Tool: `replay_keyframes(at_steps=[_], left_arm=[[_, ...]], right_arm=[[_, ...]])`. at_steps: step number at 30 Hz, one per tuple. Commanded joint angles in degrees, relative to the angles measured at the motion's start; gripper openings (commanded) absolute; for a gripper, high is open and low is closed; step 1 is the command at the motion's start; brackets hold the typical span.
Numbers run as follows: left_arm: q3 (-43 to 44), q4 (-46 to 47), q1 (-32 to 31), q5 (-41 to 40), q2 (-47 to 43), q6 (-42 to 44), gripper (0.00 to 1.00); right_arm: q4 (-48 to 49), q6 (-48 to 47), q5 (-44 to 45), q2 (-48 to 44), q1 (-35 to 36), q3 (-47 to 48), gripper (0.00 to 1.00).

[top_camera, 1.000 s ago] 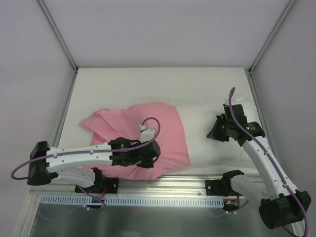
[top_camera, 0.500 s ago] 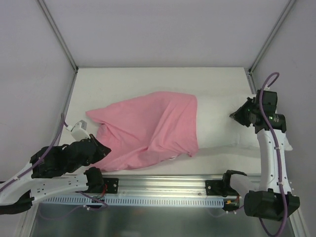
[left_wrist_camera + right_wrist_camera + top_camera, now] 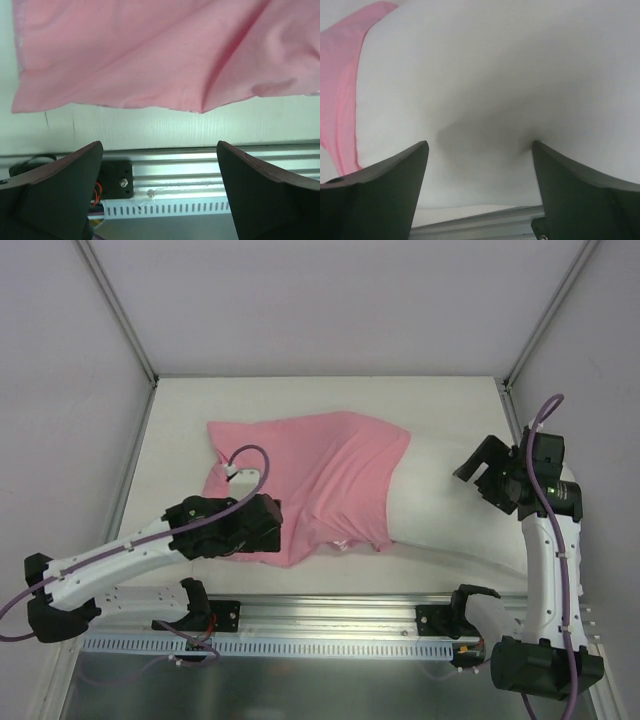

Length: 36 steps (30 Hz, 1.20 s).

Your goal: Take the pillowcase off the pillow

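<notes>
The pink pillowcase (image 3: 320,475) lies rumpled across the left and middle of the table, still over the left part of the white pillow (image 3: 445,520). The pillow's bare right end runs towards the near right. My left gripper (image 3: 262,528) hovers at the pillowcase's near left edge, open and holding nothing. In the left wrist view the pillowcase (image 3: 150,55) hangs above the open gripper (image 3: 160,192). My right gripper (image 3: 482,472) is open just above the pillow's right end. In the right wrist view the pillow (image 3: 510,75) fills the frame beyond the open gripper (image 3: 480,187), with the pillowcase (image 3: 340,85) at the left.
An aluminium rail (image 3: 330,612) with a slotted cable duct runs along the near edge, also seen as the rail (image 3: 200,167) under the left gripper. White walls and metal frame posts (image 3: 125,315) enclose the table (image 3: 300,400) on three sides.
Both grippers have gone from shut to open. The left arm swung back from the near left over the pillowcase. The right gripper let go of the pillow's right end, which dropped flat.
</notes>
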Motion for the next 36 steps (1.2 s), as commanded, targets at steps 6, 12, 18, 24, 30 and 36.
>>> replay_keyframes(at_steps=[6, 12, 18, 24, 30, 36], left_arm=[[3.58, 20.55, 5.07, 18.56, 11.76, 29.65, 0.99], [3.76, 27.59, 10.43, 28.65, 20.20, 37.22, 0.99], [0.51, 35.93, 12.02, 36.14, 26.35, 37.67, 0.97], [2.00, 39.37, 13.24, 38.87, 32.41, 36.96, 0.50], [2.36, 39.28, 15.09, 39.23, 32.43, 35.91, 0.00], [-0.88, 39.20, 16.41, 36.42, 26.81, 34.50, 0.00]], right_arm=[[-2.91, -6.75, -5.82, -1.12, 0.32, 2.75, 0.96], [-8.71, -9.82, 0.06, -6.13, 2.16, 3.45, 0.96], [-11.70, -10.53, 8.50, -10.87, 11.55, 3.36, 0.96], [-10.30, -7.28, 14.48, -9.66, 26.76, -2.61, 0.96], [-4.68, -3.59, 21.08, -1.07, 37.05, -6.57, 0.96], [0.77, -2.09, 25.90, 5.29, 37.15, -9.38, 0.78]])
